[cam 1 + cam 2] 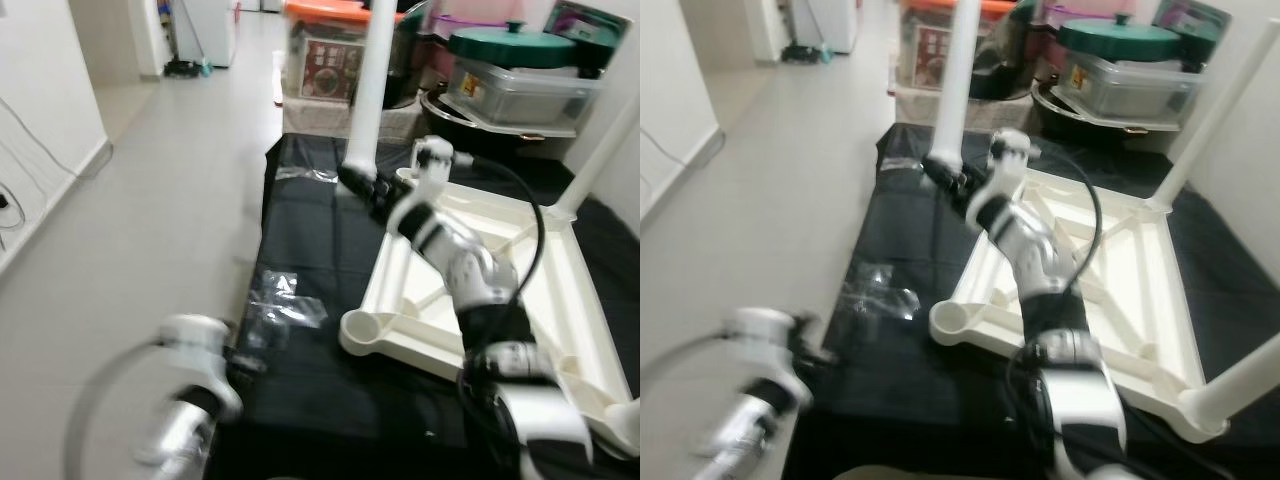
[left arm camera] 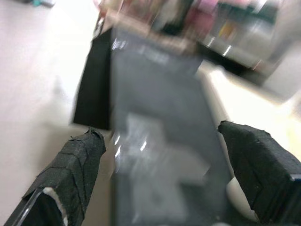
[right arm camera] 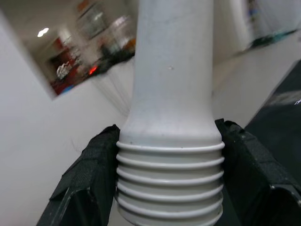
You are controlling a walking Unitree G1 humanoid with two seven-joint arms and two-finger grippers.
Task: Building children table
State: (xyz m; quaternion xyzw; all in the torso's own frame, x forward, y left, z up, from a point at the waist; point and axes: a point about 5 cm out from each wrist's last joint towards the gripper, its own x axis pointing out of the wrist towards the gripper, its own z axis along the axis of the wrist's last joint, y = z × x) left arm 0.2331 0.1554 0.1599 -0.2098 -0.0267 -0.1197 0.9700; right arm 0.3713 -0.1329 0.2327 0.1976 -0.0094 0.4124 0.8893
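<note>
The left gripper (image 2: 162, 174) hung lowest and nearest, blurred, by the near left edge of the black sheet (image 1: 310, 250), its two fingers (image 2: 70, 165) spread wide with nothing between them. Just past it, crumpled clear plastic (image 1: 275, 300) lay on the sheet. To the right rested the white tabletop (image 1: 560, 290), flipped underside up, ribs showing and an open corner socket (image 1: 362, 328) facing the robot. Farther on, the right gripper (image 1: 362, 185) pinched a white table leg (image 1: 368, 85) at its ribbed end, holding it upright beside the tabletop's far left corner. Beyond stood stacked storage bins (image 1: 325, 50).
</note>
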